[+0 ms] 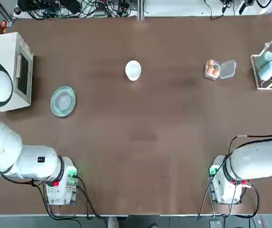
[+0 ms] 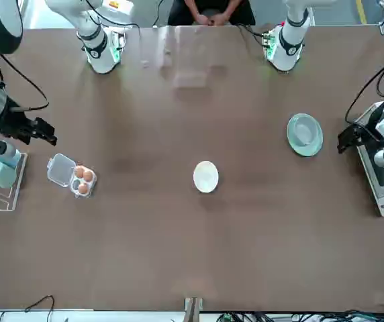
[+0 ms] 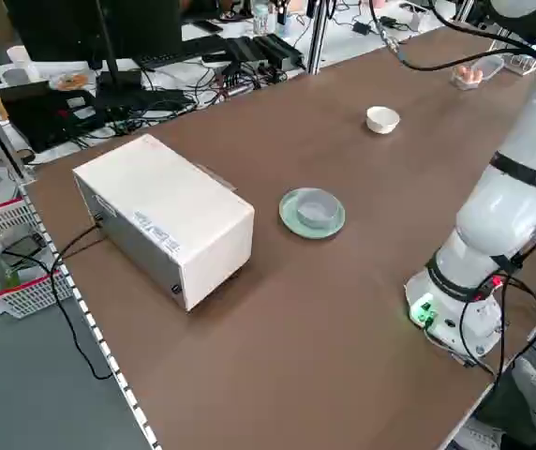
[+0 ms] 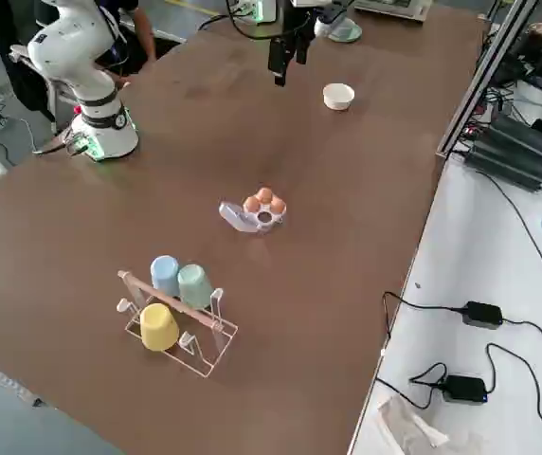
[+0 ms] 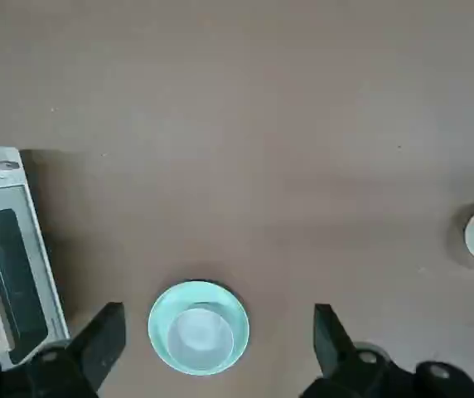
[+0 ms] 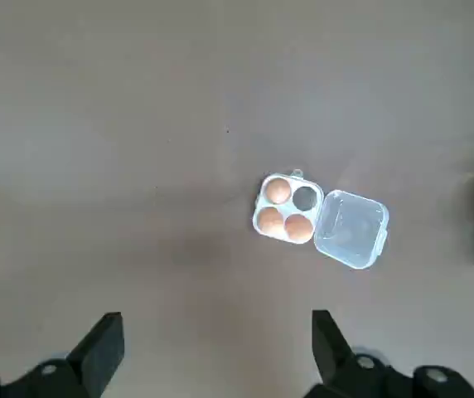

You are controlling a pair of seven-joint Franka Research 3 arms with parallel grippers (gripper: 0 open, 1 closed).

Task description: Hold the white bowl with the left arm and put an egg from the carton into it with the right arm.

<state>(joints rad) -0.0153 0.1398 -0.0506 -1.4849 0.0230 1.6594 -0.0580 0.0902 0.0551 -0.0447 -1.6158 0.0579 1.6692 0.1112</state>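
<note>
Sitting near the middle of the brown table is the white bowl. It stands by itself, and nothing touches it.

Off to the robot's right of the bowl lies the clear egg carton. Its lid is flipped open and lies flat next to the cups. Three brown eggs sit in the cups, and one cup has no egg in it. In the top view, a wire rack with blue and yellow cups stands past the carton, close to the right edge of the table.

On the robot's left of the bowl sits a pale green glass dish. A white toaster oven stands just beside that dish, close to the left edge of the table.

The left gripper hangs up in the air over the green dish. Its two black fingers are spread wide apart and hold nothing. It is well apart from the white bowl.

The right gripper hangs up in the air near the carton, on the robot's side of it. Its fingers are spread wide apart too, and nothing is between them. It does not touch the carton or the eggs.

A person's hands show at the far edge of the table in the front view, between the two arm bases.
</note>
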